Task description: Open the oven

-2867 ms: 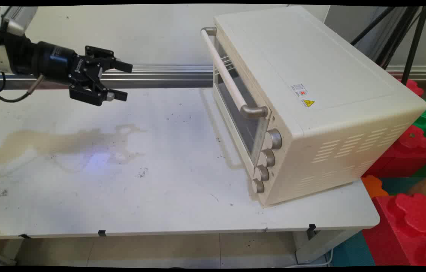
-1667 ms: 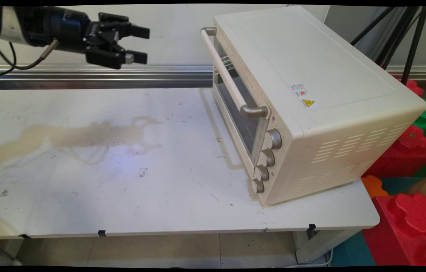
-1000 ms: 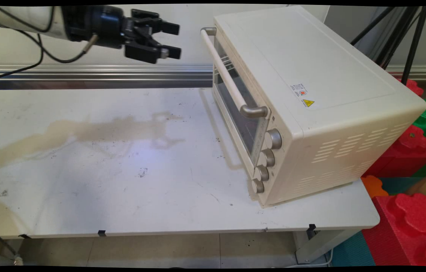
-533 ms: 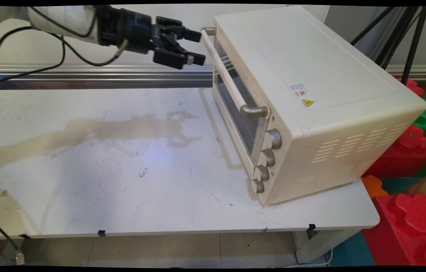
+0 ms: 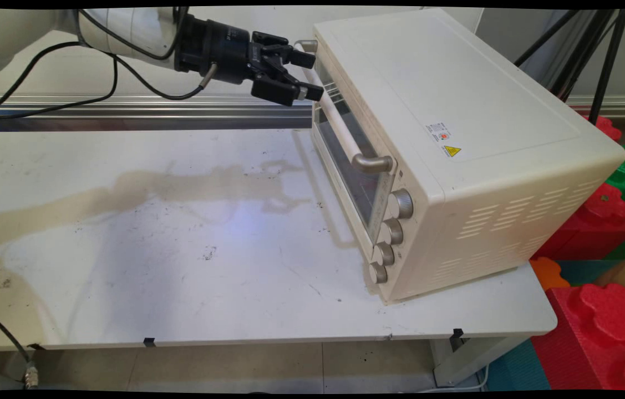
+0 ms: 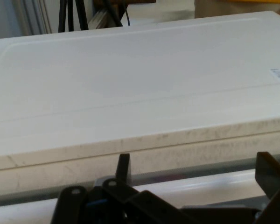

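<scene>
Black end effector open — astride oven handle.

Gripper jaws spread, straddling far end of oven's door handle. Oven sits at bench's right end, door shut, four knobs facing front.

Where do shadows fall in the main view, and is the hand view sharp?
Main view: the arm's brownish shadow stretches across the table toward the toaster oven; the oven door handle casts a thin shadow beside the oven's base. Hand view: soft, the oven top evenly lit, no glare; the open gripper is dark.
</scene>
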Robot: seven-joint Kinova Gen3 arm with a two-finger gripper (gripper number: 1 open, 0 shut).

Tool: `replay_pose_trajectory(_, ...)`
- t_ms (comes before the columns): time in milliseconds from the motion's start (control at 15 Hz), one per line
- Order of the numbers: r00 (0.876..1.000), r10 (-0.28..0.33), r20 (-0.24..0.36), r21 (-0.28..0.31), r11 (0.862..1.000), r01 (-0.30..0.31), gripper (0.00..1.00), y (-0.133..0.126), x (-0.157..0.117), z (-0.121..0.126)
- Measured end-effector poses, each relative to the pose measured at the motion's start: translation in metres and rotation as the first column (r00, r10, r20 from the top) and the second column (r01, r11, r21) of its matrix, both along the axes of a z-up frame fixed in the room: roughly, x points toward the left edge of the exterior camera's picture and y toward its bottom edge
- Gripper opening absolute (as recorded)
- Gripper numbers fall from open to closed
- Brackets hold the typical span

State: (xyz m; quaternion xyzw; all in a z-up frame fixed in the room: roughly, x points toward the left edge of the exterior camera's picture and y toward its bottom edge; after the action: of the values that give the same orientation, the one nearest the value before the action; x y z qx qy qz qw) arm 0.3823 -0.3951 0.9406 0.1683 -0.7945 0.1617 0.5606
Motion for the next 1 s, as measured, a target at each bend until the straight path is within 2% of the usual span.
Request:
replay_pose_trajectory(400,1.0,0.001,0.002,-0.002,1.0,-0.001,1.0,-0.006,-0.007,-0.001)
replay_pose_trajectory(467,1.0,0.001,0.003,-0.003,1.0,-0.001,0.0,-0.006,-0.008,-0.001)
replay_pose_trajectory(1000,1.0,-0.008,0.014,-0.007,1.0,0.008,0.0,-0.009,-0.014,-0.003)
